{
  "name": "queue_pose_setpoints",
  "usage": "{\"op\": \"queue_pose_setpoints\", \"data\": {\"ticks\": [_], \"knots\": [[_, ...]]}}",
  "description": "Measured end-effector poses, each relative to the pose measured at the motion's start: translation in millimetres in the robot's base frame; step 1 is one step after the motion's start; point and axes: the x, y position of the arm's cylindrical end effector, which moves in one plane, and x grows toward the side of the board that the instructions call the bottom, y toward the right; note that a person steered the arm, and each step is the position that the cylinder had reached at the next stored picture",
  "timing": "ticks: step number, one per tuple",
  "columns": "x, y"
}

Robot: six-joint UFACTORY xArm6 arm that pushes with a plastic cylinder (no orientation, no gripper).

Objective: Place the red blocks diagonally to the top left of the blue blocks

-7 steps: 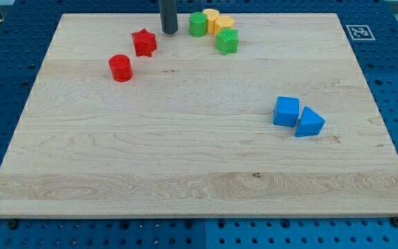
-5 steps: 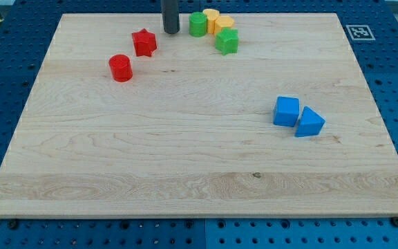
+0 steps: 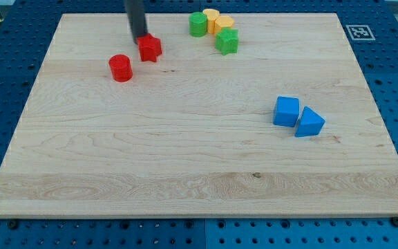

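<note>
Red blocks first: the red star (image 3: 149, 48) and the red cylinder (image 3: 120, 67) both sit near the view's top left of the desk (image 3: 185, 159), close to each other but not touching. My tip (image 3: 139, 36) is right at the star's upper-left edge, looks like it's touching it. No pincer on this rig, just the rod, so there's nothing to report as open or closed.

Progress-wise, I'd say barely started. The blue cube (image 3: 286, 111) and blue triangular block (image 3: 309, 122) are touching each other way over on the view's right, well apart from the reds. Technically the reds are already up-left of them, but far off, so both probably need shoving closer.

Desk is a pale wooden board on a blue perforated base. A green cylinder (image 3: 197, 24), yellow block (image 3: 217, 21) and green star (image 3: 227, 41) are clustered at the top.
</note>
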Motion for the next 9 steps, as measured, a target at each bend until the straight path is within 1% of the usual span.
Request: {"op": "queue_pose_setpoints", "data": {"ticks": [1, 2, 3, 4, 5, 6, 7, 8, 9], "knots": [[26, 42], [33, 44], [14, 34], [15, 23], [41, 23], [55, 23], [23, 0], [5, -98], [14, -173]]}}
